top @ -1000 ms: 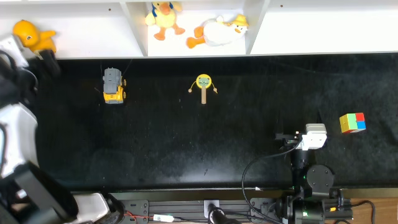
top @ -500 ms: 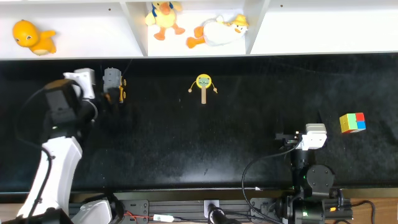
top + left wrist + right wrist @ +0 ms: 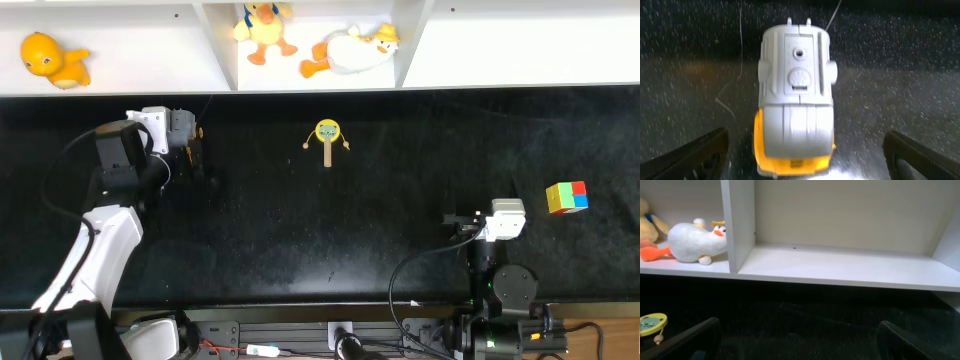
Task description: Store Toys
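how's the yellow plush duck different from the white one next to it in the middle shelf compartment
The yellow plush duck has a yellow body; the white plush duck has a white body with yellow on its head. The yellow one is at the compartment's left, feet toward the table; the white one lies stretched sideways at its right. Both have orange feet.

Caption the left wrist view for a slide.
Open left gripper framing the grey-and-yellow toy truck on the black mat.
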`<action>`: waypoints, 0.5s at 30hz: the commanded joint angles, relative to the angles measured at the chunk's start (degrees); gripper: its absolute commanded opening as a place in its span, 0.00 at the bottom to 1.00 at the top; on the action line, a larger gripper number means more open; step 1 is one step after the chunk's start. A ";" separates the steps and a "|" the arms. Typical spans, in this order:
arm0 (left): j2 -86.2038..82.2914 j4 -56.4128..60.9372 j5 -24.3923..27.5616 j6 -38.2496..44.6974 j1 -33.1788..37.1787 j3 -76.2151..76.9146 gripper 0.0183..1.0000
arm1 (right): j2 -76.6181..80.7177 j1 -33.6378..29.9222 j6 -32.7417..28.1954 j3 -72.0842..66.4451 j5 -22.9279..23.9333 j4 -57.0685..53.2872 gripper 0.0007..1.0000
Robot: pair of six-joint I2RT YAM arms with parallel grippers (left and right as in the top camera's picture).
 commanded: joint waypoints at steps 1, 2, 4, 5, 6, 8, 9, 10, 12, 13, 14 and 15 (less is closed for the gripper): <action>2.51 0.42 -2.14 2.73 -0.17 1.14 1.00 | -0.42 -0.13 0.24 -0.79 -0.20 0.28 1.00; 3.08 0.46 -2.80 2.71 -0.17 1.27 1.00 | -0.42 -0.13 0.24 -0.79 -0.20 0.28 0.99; 4.22 0.68 -3.04 2.71 -0.17 1.60 1.00 | -0.42 -0.13 0.24 -0.79 -0.20 0.28 1.00; 4.72 0.66 -3.02 2.71 -0.17 1.90 1.00 | -0.42 -0.13 0.24 -0.79 -0.20 0.28 0.99; 5.18 0.66 -2.99 2.71 -0.17 2.16 0.97 | -0.42 -0.13 0.24 -0.79 -0.20 0.28 1.00; 5.75 0.81 -2.99 2.69 -0.17 2.51 0.88 | -0.42 -0.13 0.24 -0.79 -0.20 0.28 0.99; 5.88 0.94 -3.02 2.71 -0.17 2.51 0.85 | -0.42 -0.13 0.24 -0.79 -0.20 0.28 0.99; 5.88 1.03 -3.02 2.71 -0.17 2.51 0.81 | -0.42 -0.13 0.24 -0.79 -0.20 0.28 1.00; 5.90 1.16 -3.02 2.69 -0.17 2.51 0.73 | -0.42 -0.13 0.24 -0.79 -0.20 0.28 0.99; 5.90 1.20 -3.02 2.71 -0.17 2.51 0.69 | -0.42 -0.13 0.24 -0.79 -0.20 0.28 1.00; 5.90 1.29 -2.99 2.71 -0.17 2.51 0.67 | -0.42 -0.13 0.24 -0.79 -0.20 0.28 0.99; 5.90 1.38 -3.02 2.69 -0.17 2.51 0.64 | -0.42 -0.13 0.24 -0.79 -0.20 0.28 1.00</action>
